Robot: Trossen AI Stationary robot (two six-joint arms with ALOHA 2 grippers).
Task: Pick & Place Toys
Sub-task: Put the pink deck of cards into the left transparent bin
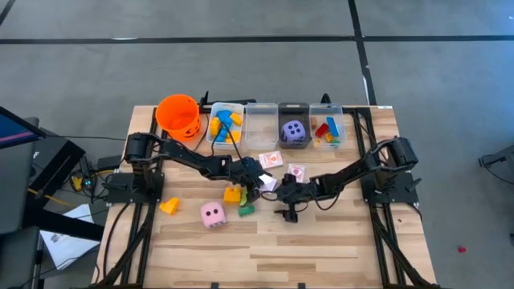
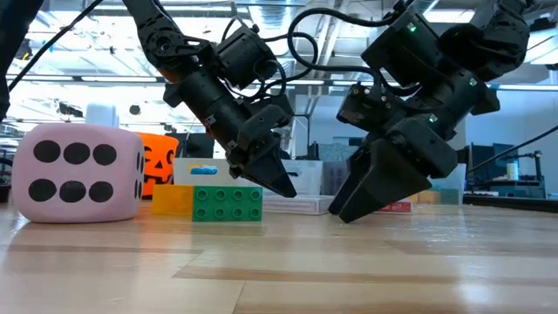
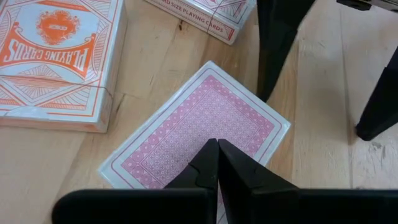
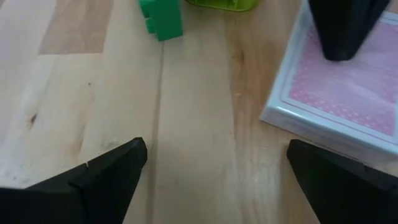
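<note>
A pink-backed card pack point(image 3: 205, 121) lies flat on the table near its middle, and my left gripper point(image 3: 217, 148) stands shut with its tips on it. Just to the right of the pack my right gripper point(image 4: 217, 168) is open, its fingers low at the table point(image 2: 375, 187), with bare wood between them. Two more card packs point(image 1: 270, 160) point(image 1: 296, 171) lie flat beyond it. A green block point(image 2: 227, 203) and an orange-yellow block point(image 1: 233, 194) sit just left of my left gripper. Farther left are a pink die point(image 2: 77, 173) and a yellow block point(image 1: 169, 206). My left gripper sets its shut fingertips point(image 4: 343, 43) on the pack's pink top face point(image 3: 199, 134), about the middle of it. The fingers come slanting down from the table's left. The pack lies flat on the table under them.
Along the far edge stand an orange bucket point(image 1: 178, 115) and several clear bins: one with blue and yellow blocks point(image 1: 225, 124), one with nothing in it point(image 1: 261, 124), one with a purple die point(image 1: 295, 130), one with red, blue and green blocks point(image 1: 327, 128). Bare wood lies toward the near edge.
</note>
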